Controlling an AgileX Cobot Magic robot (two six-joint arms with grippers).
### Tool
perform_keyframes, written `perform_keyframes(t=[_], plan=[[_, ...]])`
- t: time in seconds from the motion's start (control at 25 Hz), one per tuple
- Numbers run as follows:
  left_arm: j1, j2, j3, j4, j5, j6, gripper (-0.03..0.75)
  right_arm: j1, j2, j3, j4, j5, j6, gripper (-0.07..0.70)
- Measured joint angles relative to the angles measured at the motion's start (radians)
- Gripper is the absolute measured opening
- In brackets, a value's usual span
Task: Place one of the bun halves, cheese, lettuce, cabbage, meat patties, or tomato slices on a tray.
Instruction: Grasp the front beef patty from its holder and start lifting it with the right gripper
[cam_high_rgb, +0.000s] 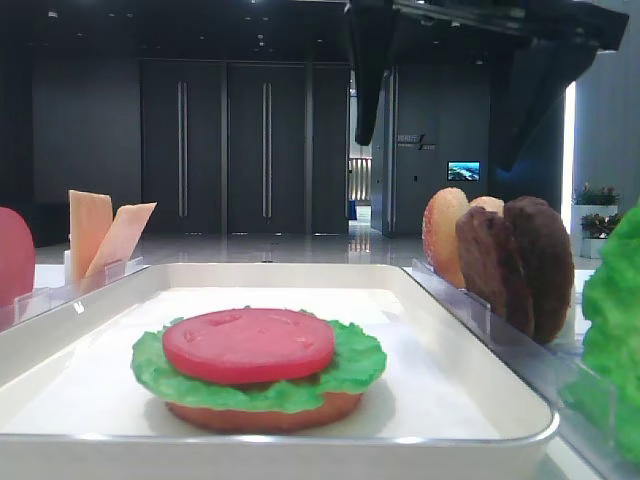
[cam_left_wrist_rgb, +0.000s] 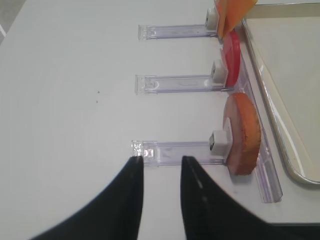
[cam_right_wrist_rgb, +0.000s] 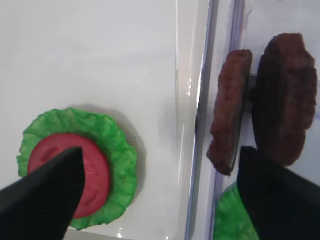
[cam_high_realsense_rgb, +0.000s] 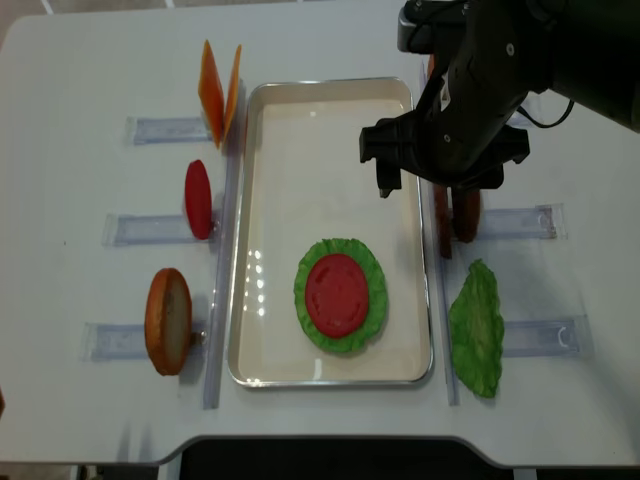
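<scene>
On the white tray (cam_high_realsense_rgb: 300, 170) lies a stack: a bun half (cam_high_rgb: 260, 415), lettuce (cam_high_realsense_rgb: 377, 295) and a tomato slice (cam_high_realsense_rgb: 338, 293) on top. My right gripper (cam_right_wrist_rgb: 160, 155) hangs open and empty above the tray's right rim, beside two upright meat patties (cam_right_wrist_rgb: 230, 105). My left gripper (cam_left_wrist_rgb: 162, 165) hovers open by a narrow gap, holding nothing, short of the table's front edge and away from the rack with another bun half (cam_left_wrist_rgb: 245, 132). Cheese (cam_high_realsense_rgb: 218, 88) and a second tomato slice (cam_high_realsense_rgb: 198, 198) stand left of the tray.
Clear plastic racks (cam_left_wrist_rgb: 175, 150) flank both long sides of the tray. A loose lettuce leaf (cam_high_realsense_rgb: 476, 340) lies at the right front. A further bun half (cam_high_rgb: 443, 235) stands behind the patties. The right arm (cam_high_realsense_rgb: 500, 60) hangs over the tray's far right corner.
</scene>
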Motion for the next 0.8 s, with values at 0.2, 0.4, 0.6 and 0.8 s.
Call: perform_keyframes(t=[0.2, 0.4, 0.6, 0.8], plan=[[0.000, 0.000, 0.000, 0.000, 0.000, 0.000, 0.144, 0.012, 0.031, -0.004, -0.045, -0.005, 0.041, 0.587], [0.000, 0.000, 0.000, 0.000, 0.000, 0.000, 0.099, 0.016, 0.056, -0.005, -0.083, -0.008, 0.075, 0.587], [0.000, 0.000, 0.000, 0.000, 0.000, 0.000, 0.063, 0.017, 0.061, -0.005, -0.122, -0.008, 0.101, 0.587], [0.000, 0.000, 0.000, 0.000, 0.000, 0.000, 0.037, 0.016, 0.061, -0.005, -0.128, -0.008, 0.106, 0.587]])
